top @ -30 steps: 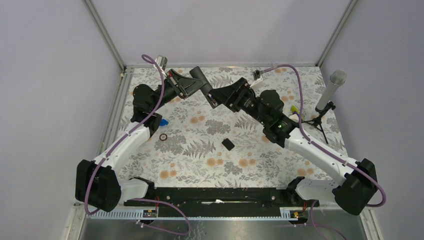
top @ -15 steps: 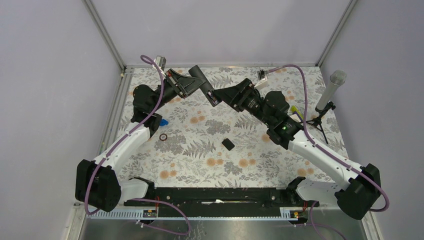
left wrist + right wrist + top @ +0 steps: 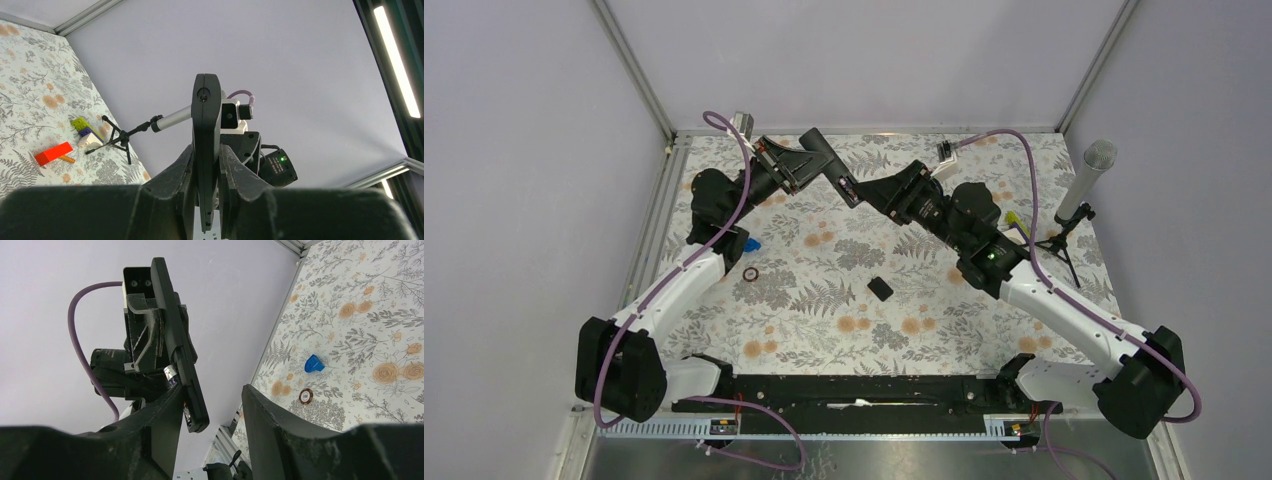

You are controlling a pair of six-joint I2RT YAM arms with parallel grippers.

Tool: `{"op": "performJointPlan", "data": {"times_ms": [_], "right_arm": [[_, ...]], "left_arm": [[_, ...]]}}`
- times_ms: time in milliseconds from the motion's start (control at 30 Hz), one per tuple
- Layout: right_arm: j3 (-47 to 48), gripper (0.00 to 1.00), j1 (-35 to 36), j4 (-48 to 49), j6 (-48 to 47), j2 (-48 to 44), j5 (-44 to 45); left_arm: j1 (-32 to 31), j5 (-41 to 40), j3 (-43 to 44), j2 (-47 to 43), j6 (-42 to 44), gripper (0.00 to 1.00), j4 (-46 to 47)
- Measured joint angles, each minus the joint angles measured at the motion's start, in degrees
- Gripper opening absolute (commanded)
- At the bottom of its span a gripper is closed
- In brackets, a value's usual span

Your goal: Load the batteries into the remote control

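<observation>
Left tool (image 3: 206,150) is clenched on the remote control (image 3: 206,110) and holds it in the air above the far part of the bench (image 3: 824,330). Right tool (image 3: 212,392) has its jaws apart, grasping nothing, just beside the remote's lower end. One battery (image 3: 171,372) shows at the remote's back. A small black cover (image 3: 879,288) lies on the bench.

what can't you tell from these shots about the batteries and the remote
- Top view: bay of the remote control too small, right gripper crowding it.
- Left wrist: remote control edge-on, bay not shown.
- Right wrist: one battery glimpsed; rest of bay behind a finger.
</observation>
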Motion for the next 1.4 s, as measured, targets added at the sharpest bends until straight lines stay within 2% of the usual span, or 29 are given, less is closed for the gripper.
{"op": "performJointPlan", "data": {"times_ms": [567, 800, 1100, 1300, 1400], "right_arm": [[0.0, 0.5, 0.0, 0.1, 0.6, 1.3, 0.0], [0.0, 0.68, 0.0, -0.7, 0.6, 1.2, 0.4], [0.0, 0.79, -0.1, -2.6, 1.9, 0.2, 1.7], [0.1, 0.97, -0.1, -2.4, 2.8, 0.1, 1.6], [1.5, 0.99, -0.1, -2.4, 2.8, 1.3, 1.0]], "left_arm": [[0.0, -0.5, -0.2, 1.0, 0.0, 0.0, -0.3], [0.0, -0.5, -0.3, 1.0, 0.2, 0.0, -0.3], [0.0, -0.9, -1.1, 1.0, 0.5, 0.0, -0.3], [0.0, -1.4, -1.4, 1.0, 0.5, 0.0, -0.3], [0.0, -1.5, -1.4, 1.0, 0.5, 0.0, -0.3]]}}
